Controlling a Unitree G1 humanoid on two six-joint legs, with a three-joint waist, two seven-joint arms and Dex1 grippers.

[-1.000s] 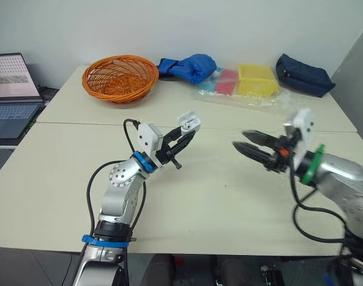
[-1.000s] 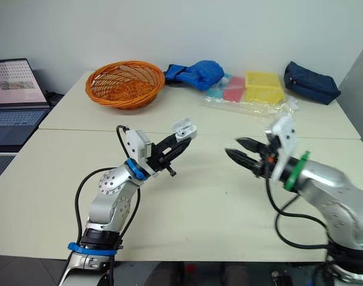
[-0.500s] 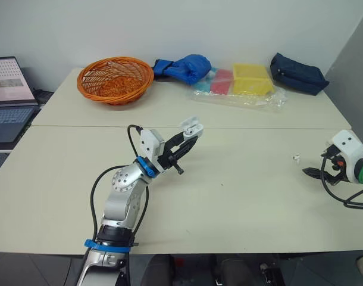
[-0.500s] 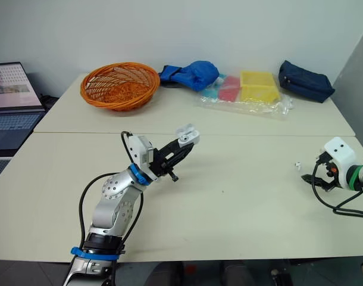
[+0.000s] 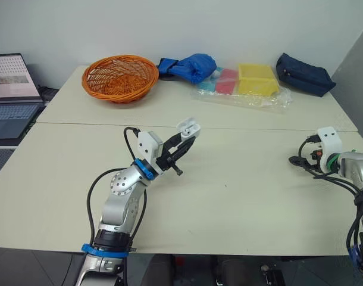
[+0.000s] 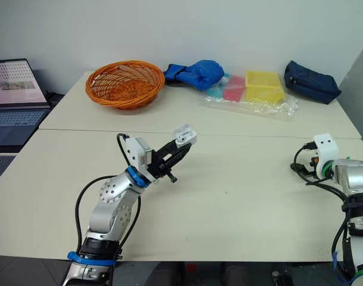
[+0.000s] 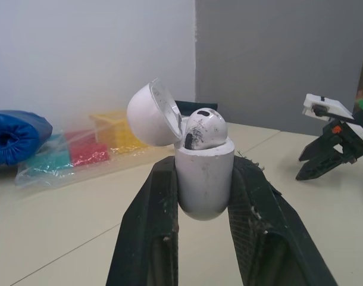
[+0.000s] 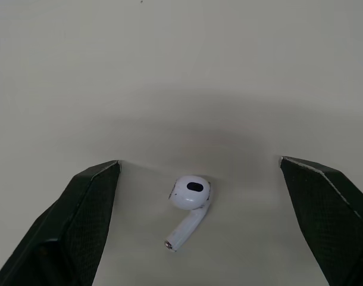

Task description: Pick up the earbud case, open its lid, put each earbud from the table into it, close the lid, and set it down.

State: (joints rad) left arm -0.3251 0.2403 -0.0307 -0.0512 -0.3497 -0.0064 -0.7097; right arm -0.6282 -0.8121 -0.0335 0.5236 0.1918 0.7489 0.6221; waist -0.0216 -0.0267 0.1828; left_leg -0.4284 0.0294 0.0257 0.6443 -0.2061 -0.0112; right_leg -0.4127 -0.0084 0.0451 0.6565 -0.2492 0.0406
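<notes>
White glossy plastic, rounded like a pebble: one earbud case (image 7: 203, 179), pinched upright between the two black fingers of the left end effector (image 7: 203, 170) and held above the table (image 8: 169, 71). Domed lid (image 7: 150, 114) tipped back open, one scuffed earbud (image 7: 204, 128) seated inside. On the matte beige table, a second earbud (image 8: 189, 205), smooth and short-stemmed, lying untouched between the widely spread fingers of the right end effector (image 8: 199, 161). Farther back, one woven orange basket (image 5: 120, 77).

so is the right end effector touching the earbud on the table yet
Apart. The right wrist view shows the earbud lying on the table between the right end effector's open fingers, with bare table on either side of it.
</notes>
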